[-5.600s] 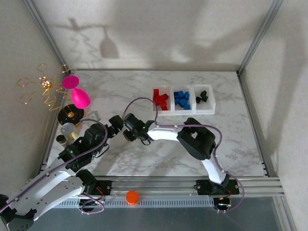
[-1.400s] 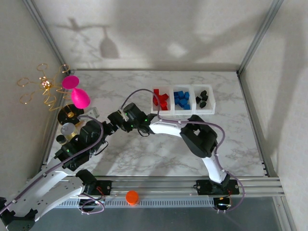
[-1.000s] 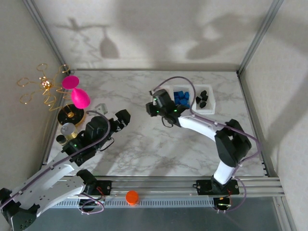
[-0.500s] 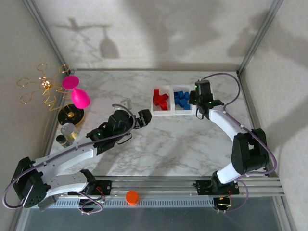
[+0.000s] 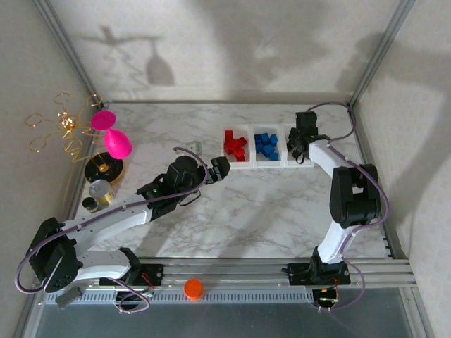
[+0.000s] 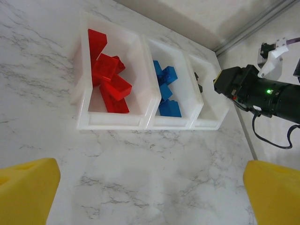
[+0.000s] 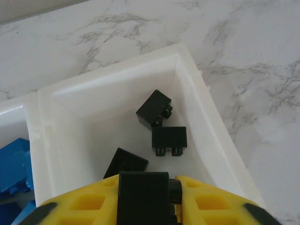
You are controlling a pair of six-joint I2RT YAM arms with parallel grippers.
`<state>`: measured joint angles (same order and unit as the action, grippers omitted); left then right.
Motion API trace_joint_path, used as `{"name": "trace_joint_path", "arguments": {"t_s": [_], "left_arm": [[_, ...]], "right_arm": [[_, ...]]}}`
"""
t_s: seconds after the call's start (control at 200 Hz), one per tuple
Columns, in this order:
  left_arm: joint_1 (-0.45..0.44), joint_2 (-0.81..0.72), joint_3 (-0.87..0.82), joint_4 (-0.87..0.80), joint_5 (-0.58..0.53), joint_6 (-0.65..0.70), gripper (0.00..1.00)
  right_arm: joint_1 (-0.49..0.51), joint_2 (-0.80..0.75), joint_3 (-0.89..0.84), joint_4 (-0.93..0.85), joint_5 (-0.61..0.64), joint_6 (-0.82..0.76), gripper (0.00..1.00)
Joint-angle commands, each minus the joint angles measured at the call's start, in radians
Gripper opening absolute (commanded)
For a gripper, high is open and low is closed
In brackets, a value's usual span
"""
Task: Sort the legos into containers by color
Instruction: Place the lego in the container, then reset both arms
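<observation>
Lego (image 7: pixel 143 190), black, gripped by right end effector (image 7: pixel 147 208) over rightmost container (image 7: pixel 210 117), left end effector (image 6: pixel 150 187) spread wide

We see bright, even light; soft shadows cross the back wall (image 5: pixel 232 49); the left gripper (image 6: pixel 150 197)'s yellow fingertips (image 6: pixel 26 187) look blurred.

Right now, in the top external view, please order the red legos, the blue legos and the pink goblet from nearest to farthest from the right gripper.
The right gripper holds a black lego.
1. Blue legos, just to its left.
2. Red legos, further left.
3. Pink goblet, far to the left.
</observation>
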<state>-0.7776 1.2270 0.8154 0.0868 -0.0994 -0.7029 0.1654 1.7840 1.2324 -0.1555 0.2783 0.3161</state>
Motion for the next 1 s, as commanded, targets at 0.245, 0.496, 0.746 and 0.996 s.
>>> {"name": "trace_joint_path", "arguments": {"t_s": [0.245,0.496,0.746,0.996], "left_arm": [[0.01,-0.025,0.044,-0.038,-0.115,0.06,1.0],[0.201,-0.133,-0.026,-0.127,-0.523,0.168,1.0],[0.506,-0.148,-0.311,0.222,-0.679,0.399,1.0],[0.636,-0.025,-0.6,0.93,-0.348,0.569,1.0]], "right_arm": [[-0.007,-0.127,-0.027,-0.005,0.039,-0.022,0.67],[-0.064,-0.37,-0.286,0.161,0.221,-0.037,0.99],[-0.196,-0.491,-0.764,0.714,0.201,-0.103,0.99],[-0.233,-0.412,-0.946,1.133,-0.07,-0.19,0.99]]}}
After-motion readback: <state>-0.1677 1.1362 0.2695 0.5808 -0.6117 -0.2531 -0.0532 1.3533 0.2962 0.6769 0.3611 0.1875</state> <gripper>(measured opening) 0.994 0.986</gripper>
